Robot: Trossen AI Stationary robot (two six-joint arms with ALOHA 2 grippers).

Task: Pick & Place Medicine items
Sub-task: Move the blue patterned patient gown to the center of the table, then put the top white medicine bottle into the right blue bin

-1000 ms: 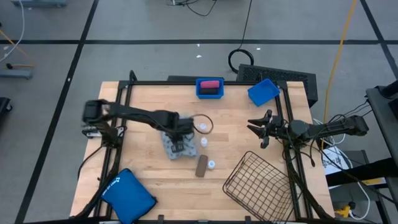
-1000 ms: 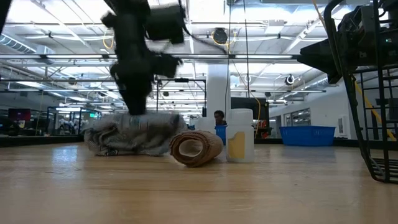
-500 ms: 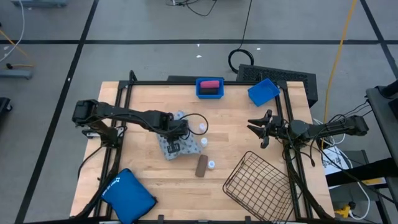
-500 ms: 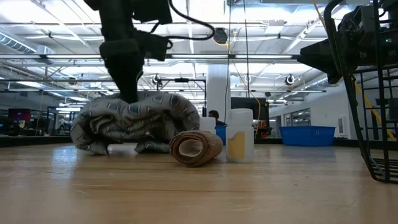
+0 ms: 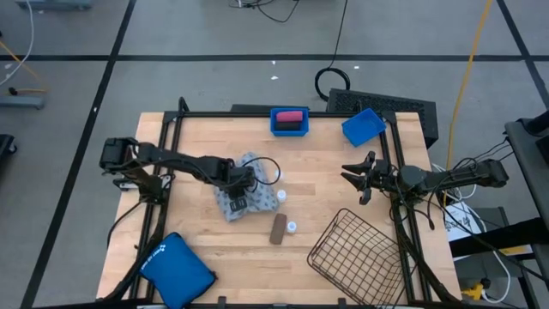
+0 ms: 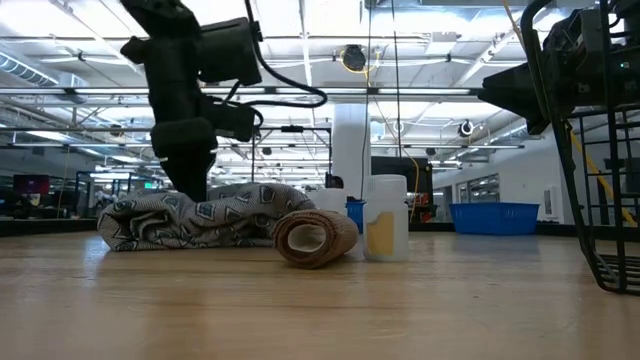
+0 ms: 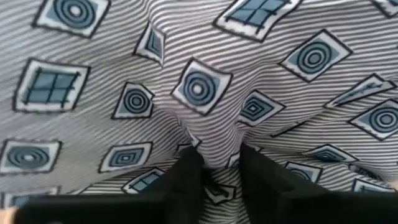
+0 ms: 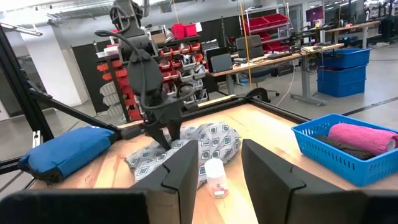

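The grey-blue patterned soft pack (image 5: pixel 249 194) lies on the table left of centre, low and spread in the low view (image 6: pixel 200 215). My left gripper (image 5: pixel 243 178) points down onto it, letting go of its cloth (image 7: pixel 221 167). A brown rolled-up cloth (image 5: pixel 278 228) lies on its side nearer the front, with white vials (image 5: pixel 292 227) (image 5: pixel 280 196) standing by it. A pink rolled-up cloth rests in a blue bin at the far edge. My right gripper (image 5: pixel 350 178) hovers open and level at the table's right, touching nothing (image 8: pixel 219 149). My left gripper is opening around a raised fold of the pack's patterned cloth (image 7: pixel 215 157) between its two fingers (image 7: pixel 186 177), coming from above and pointing steeply down. How many layers it has, I cannot tell. The pack rests on the table under the fingers (image 6: pixel 190 190), slack.
A wire basket (image 5: pixel 356 253) sits at the front right. A large plain blue pouch (image 5: pixel 176 268) lies at the front left corner. A second, tilted blue bin (image 5: pixel 363 126) stands at the far right. A black frame (image 5: pixel 283 114) runs around the table's edges.
My left gripper has gone toward the table's left edge with the pack. It first raised the pack into a bulge, then sank; the pack now lies lower and spread out wider on the table. My right arm has kept still.
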